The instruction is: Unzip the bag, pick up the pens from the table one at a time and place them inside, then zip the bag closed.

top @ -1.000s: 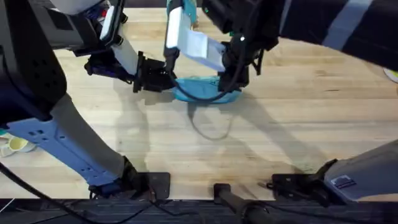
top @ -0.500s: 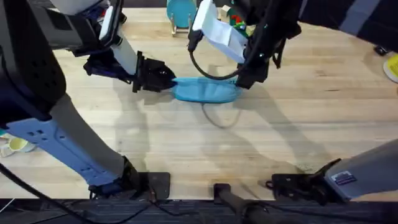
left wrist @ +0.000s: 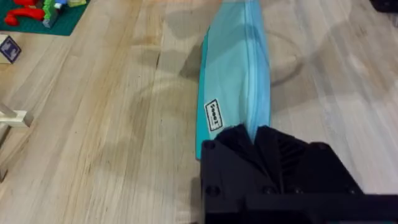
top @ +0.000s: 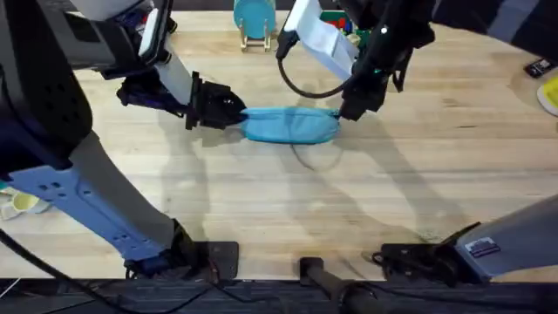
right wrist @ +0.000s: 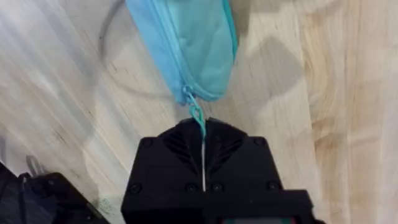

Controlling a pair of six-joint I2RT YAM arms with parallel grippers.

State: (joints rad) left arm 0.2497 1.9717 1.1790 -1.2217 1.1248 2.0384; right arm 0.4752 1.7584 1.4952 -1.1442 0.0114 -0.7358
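The bag (top: pixel 290 124) lies zipped along its length on the bench (top: pixel 366 192). The left gripper (top: pixel 234 111) has its fingers clenched on the bag's left end; the right gripper (top: pixel 346 112) pinches the zipper pull (right wrist: pixel 196 114) at the other end.
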